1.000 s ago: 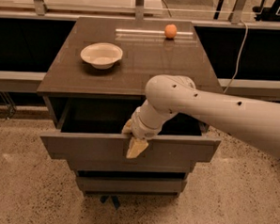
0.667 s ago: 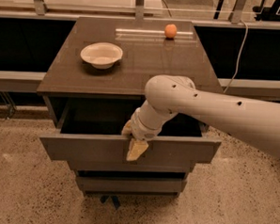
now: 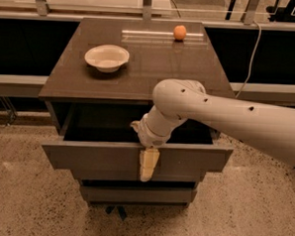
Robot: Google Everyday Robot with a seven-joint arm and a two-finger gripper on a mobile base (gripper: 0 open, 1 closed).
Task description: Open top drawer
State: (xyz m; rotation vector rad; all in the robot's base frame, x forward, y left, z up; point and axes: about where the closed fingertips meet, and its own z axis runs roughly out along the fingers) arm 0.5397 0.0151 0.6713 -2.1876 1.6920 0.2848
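Camera view: jaws over top drawer [image 3: 86, 159]

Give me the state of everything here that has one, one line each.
top drawer: open, pulled out, interior showing.
claw: at the top drawer's front edge, near its middle.
bowl: upright, empty, on the cabinet top.
small orange object: resting at the cabinet top's back.
lower drawer: pushed in.
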